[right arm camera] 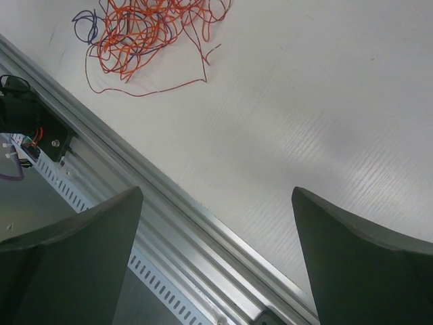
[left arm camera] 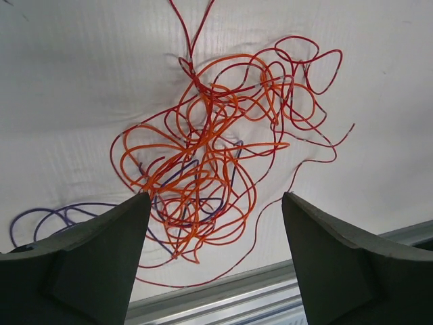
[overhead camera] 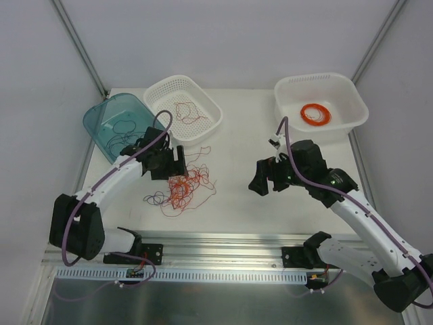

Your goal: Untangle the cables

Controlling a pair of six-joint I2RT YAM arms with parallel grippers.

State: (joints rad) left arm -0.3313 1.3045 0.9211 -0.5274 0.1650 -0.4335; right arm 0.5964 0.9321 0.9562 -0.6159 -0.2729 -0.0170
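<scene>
Left wrist view: the left pincer stands wide open and holds nothing. Its two fingers are still well above the tangle of cables, so that closing now would catch no strands. The tangle, red and orange with some dark blue-purple strands, lies loose on the white worktop. The right pincer is likewise open and empty over bare worktop well aside, probably ready to pin or pull. Beyond, a teal bin holds dark wires and a white perforated basket holds a red wire, which suggests sorting by colour. A white tub holds an orange coil.
</scene>
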